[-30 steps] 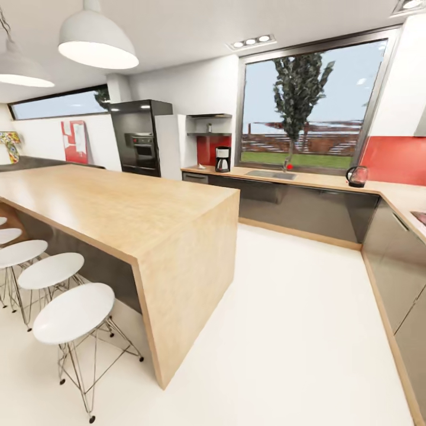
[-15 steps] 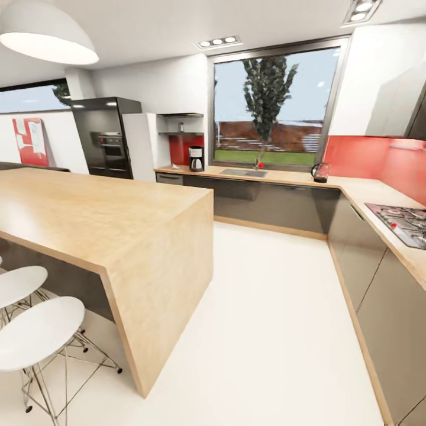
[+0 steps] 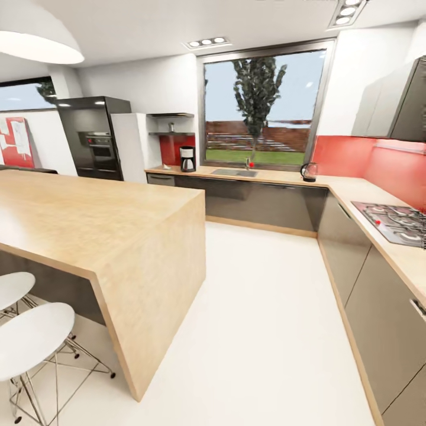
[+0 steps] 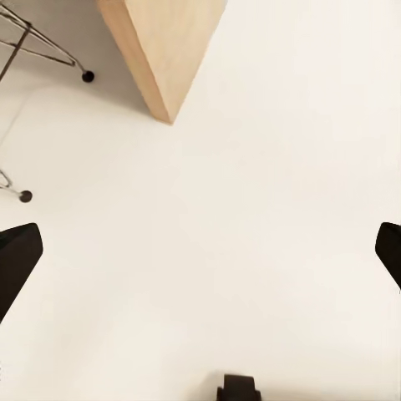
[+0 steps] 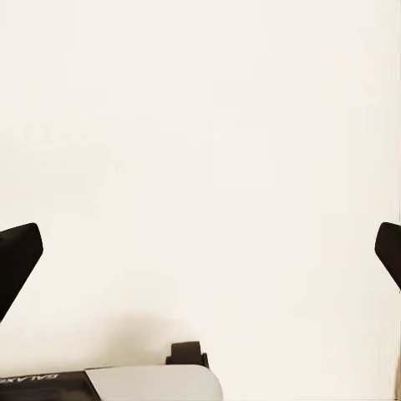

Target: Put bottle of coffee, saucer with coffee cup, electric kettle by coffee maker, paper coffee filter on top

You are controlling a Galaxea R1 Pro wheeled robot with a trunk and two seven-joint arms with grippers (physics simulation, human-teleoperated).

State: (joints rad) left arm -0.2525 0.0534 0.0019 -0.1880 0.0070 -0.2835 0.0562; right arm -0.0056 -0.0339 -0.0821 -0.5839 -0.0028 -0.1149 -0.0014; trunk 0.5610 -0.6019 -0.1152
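From the kitchen's white floor [image 3: 266, 307], I face the long light beige wood-grain kitchen countertop [image 3: 278, 175] beneath the window. On it the black drip coffee maker [image 3: 187, 159] stands near the thin dark floating kitchen shelf [image 3: 170, 133], well apart from the squat, glossy electric kettle [image 3: 308, 171] at the corner. A small dark object on the shelf may be the coffee bottle (too small to tell). My judgement: roll straight for the shelf, skirting the pale wood island [image 3: 112, 225]. The left gripper [image 4: 200, 251] and right gripper [image 5: 200, 251] both hang spread wide, holding nothing, over bare floor. Whether carafe or kettle holds anything, I cannot tell.
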